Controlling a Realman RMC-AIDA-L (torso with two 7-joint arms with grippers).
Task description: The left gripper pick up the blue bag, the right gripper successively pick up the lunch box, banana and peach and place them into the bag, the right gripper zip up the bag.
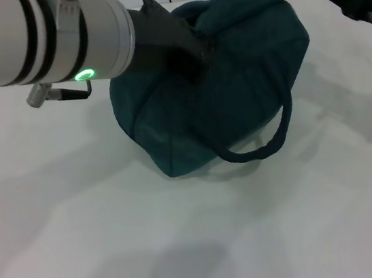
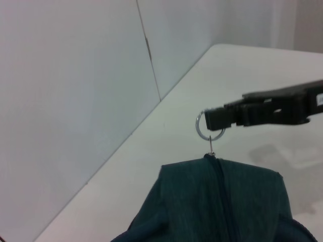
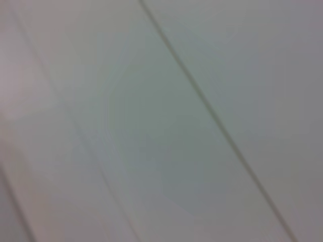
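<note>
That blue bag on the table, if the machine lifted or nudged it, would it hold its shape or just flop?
Probably flop: the blue bag is creased fabric, slumped unevenly on the table, with a loop handle drooping loose. It likely shifts rather than rolls when nudged. The right hand grips its metal ring pull, so pulling would probably stretch that end first.
</note>
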